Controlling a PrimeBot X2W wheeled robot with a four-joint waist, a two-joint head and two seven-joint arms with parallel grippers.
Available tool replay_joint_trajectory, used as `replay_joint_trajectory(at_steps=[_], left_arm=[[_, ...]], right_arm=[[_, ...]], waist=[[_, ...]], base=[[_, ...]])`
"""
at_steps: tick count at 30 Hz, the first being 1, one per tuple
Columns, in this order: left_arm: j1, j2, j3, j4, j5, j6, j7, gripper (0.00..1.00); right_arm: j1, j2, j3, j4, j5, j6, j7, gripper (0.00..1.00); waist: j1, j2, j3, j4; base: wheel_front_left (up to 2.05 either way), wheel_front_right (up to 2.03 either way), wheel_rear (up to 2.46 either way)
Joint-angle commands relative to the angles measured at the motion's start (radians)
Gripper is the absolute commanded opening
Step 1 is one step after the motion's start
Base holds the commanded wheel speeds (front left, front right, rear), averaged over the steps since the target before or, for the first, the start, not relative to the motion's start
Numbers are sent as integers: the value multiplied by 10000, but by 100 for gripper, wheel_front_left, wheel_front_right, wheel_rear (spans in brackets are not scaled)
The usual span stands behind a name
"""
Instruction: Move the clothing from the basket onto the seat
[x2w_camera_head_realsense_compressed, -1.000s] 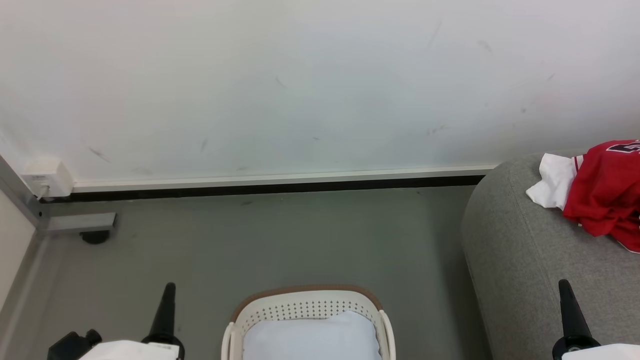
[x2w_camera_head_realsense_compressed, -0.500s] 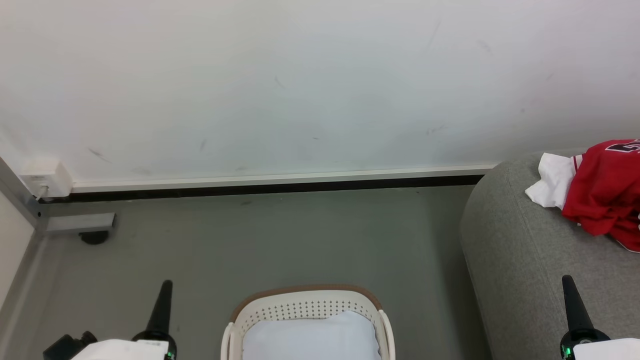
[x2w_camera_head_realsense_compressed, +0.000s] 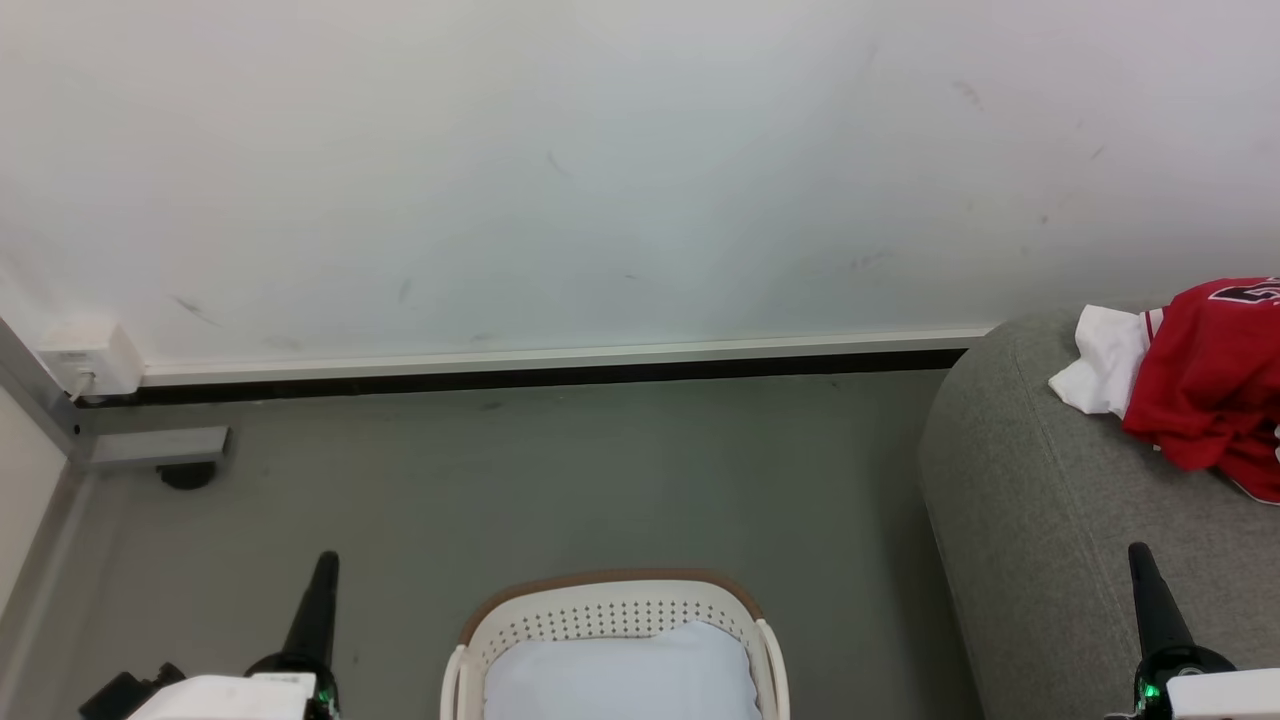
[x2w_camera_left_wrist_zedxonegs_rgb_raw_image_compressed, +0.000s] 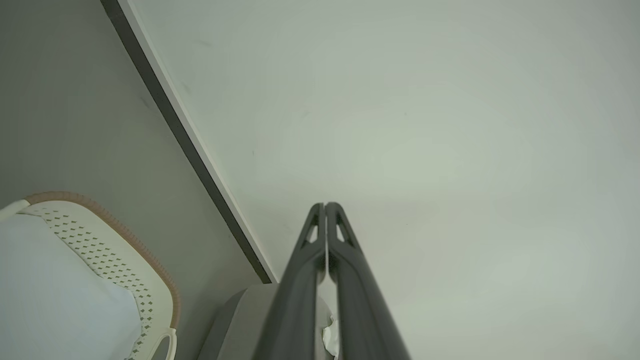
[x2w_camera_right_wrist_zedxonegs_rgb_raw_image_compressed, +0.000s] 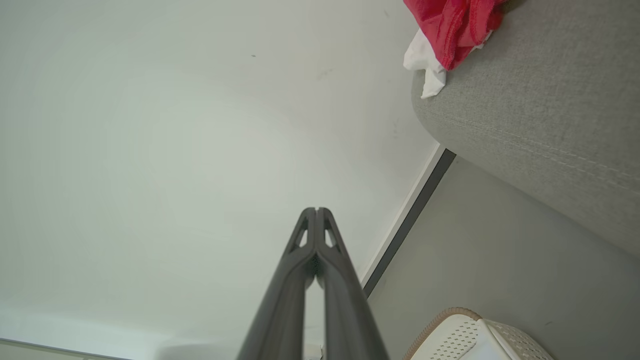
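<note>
Drawing both arms back toward my sides, I find my left claw (x2w_camera_head_realsense_compressed: 322, 578) a little higher and further left than a second ago, and my right claw (x2w_camera_head_realsense_compressed: 1147, 575) a little further right. Each has its two dark fingers pressed together with nothing between them.

Nothing else has shifted. The red jersey (x2w_camera_head_realsense_compressed: 1205, 390) and the white garment (x2w_camera_head_realsense_compressed: 1105, 365) lie crumpled together on the grey sofa (x2w_camera_head_realsense_compressed: 1040, 540), touching each other near its rounded end, just where they were. The laundry basket (x2w_camera_head_realsense_compressed: 600, 612) stands on the floor (x2w_camera_head_realsense_compressed: 560, 480) between my claws. It holds the pale blue-white cushion (x2w_camera_head_realsense_compressed: 620, 675), and I can make out no clothing in the part I see. I judge the moving done and this a retreat to rest.

From my right claw the jersey lies well ahead and to the right, up on the sofa and clear of my fingertips. From my left claw it is far across, beyond the basket.
</note>
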Motion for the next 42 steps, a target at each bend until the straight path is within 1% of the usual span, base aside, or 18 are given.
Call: replay_joint_trajectory(at_steps=[1,18,34,42], left_arm=[[-139,83,56,-82,-332,-28,68,0],[-175,90,205,-139,-1600,-34,410,0],[-194,93,309,-186,-2638,-38,682,0],[-190,94,308,-182,-2642,-37,691,0]], right_arm=[[-137,-28,-72,4,271,-15,60,0],[-283,24,-282,81,1448,-18,416,0],[-383,69,-441,142,2319,-21,720,0],[-387,87,-457,143,2290,-21,739,0]], waist=[[0,0,0,-2],[0,0,6,-27],[0,0,11,-48],[0,0,11,-49]], base=[[0,0,0],[0,0,0],[0,0,0],[0,0,0]])
